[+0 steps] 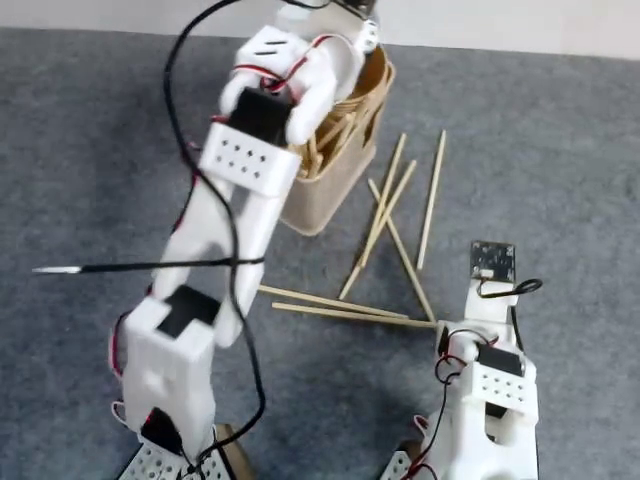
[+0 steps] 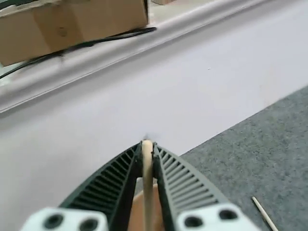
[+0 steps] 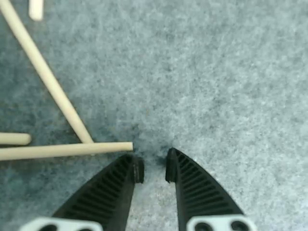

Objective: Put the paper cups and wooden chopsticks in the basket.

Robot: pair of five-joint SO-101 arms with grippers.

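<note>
My left gripper (image 2: 147, 144) is shut on one wooden chopstick (image 2: 148, 192), which stands upright between its jaws. In the high view the left arm stretches across the table, and its gripper (image 1: 358, 40) hangs over the tan basket (image 1: 325, 200), which holds some chopsticks (image 1: 335, 130). Several more chopsticks (image 1: 390, 210) lie scattered on the grey carpet to the right of the basket. My right gripper (image 3: 151, 166) is low over the carpet and slightly open, with nothing between its fingers. The end of a chopstick (image 3: 62, 150) lies just beside one fingertip (image 3: 134, 168).
Two long chopsticks (image 1: 335, 305) lie between the two arm bases. A black cable (image 1: 150, 266) crosses the left arm. A pale wall (image 2: 144, 96) and a cardboard box (image 2: 72, 24) stand beyond the carpet's far edge. There is free carpet to the far right.
</note>
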